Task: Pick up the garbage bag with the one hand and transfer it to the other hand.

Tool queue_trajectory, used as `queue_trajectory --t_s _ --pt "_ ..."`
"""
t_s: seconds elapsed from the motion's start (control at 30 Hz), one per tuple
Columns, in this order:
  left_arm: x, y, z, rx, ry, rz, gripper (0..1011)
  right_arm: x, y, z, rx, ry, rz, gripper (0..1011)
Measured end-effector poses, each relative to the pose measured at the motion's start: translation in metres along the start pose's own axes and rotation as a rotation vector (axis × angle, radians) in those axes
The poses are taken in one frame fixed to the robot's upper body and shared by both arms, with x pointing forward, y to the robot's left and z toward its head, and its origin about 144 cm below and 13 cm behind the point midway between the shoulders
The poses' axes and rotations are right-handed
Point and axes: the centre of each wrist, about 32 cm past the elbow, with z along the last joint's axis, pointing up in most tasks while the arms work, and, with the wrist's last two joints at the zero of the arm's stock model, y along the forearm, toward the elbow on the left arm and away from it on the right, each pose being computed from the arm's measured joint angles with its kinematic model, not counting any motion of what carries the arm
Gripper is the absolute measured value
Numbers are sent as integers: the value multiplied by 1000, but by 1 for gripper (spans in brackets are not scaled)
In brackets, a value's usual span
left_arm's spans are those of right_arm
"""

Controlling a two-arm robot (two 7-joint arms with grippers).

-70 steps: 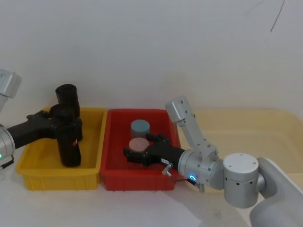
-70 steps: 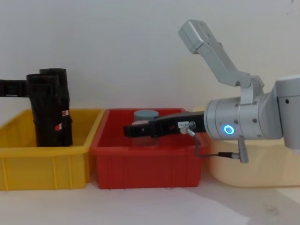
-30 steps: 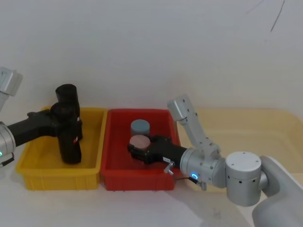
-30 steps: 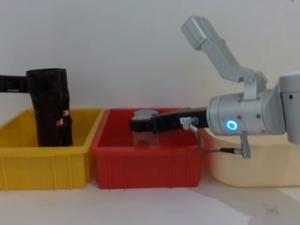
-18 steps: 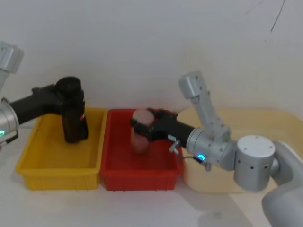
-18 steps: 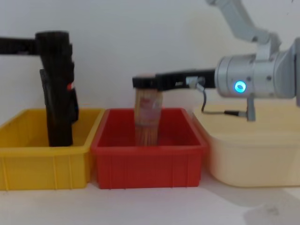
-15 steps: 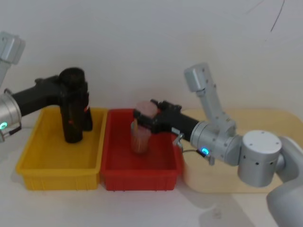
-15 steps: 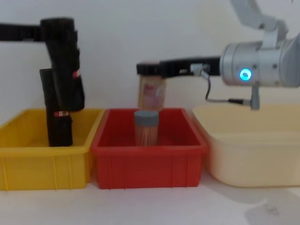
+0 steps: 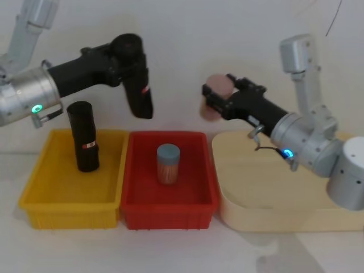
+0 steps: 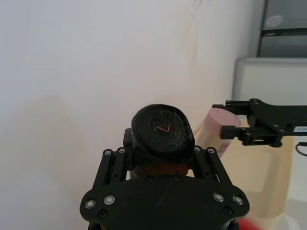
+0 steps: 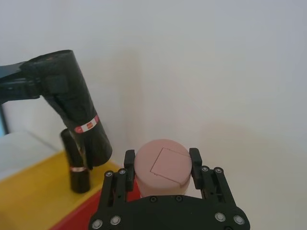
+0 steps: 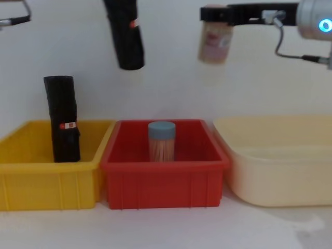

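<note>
While the left gripper (image 9: 120, 57) grasps the bag roll (image 9: 140, 94) by its top, holding it tilted high above the red bin's (image 9: 168, 215) back left corner, the pickup looks done. The handover is not yet done: the right gripper (image 9: 220, 94) is clamped on a pink-capped jar (image 9: 208, 112) above the cream tray's (image 9: 273, 219) left edge, well apart, so it likely must shed that first. A second roll (image 9: 83, 139) stands in the yellow bin (image 9: 34, 200).

Garbage bag (image 9: 140, 95) aloft, left of jar (image 9: 211, 106)
</note>
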Motion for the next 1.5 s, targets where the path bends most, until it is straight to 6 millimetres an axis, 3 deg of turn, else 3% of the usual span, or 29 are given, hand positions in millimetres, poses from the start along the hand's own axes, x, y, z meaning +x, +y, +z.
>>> queue_trajectory --t_s 0.43,0.7,0.93,1.0,1.4,1.5 --pt "-9 -66 2 -60 4 -179 557 16 -43 8 10 -6 -182 660" --pt "-18 -130 -23 -61 48 -293 557 24 -74 2 -34 8 -311 660" --pt "-24 -166 -40 -58 72 -338 557 30 -94 -9 -97 34 -390 660" --pt "-26 -171 -43 -56 75 -345 557 31 -99 -13 -115 43 -409 670" --pt "-37 -193 -52 -39 83 -382 557 35 -113 -22 -164 70 -460 987" --pt "-39 -196 -54 -35 83 -387 557 35 -114 -22 -165 70 -461 1001"
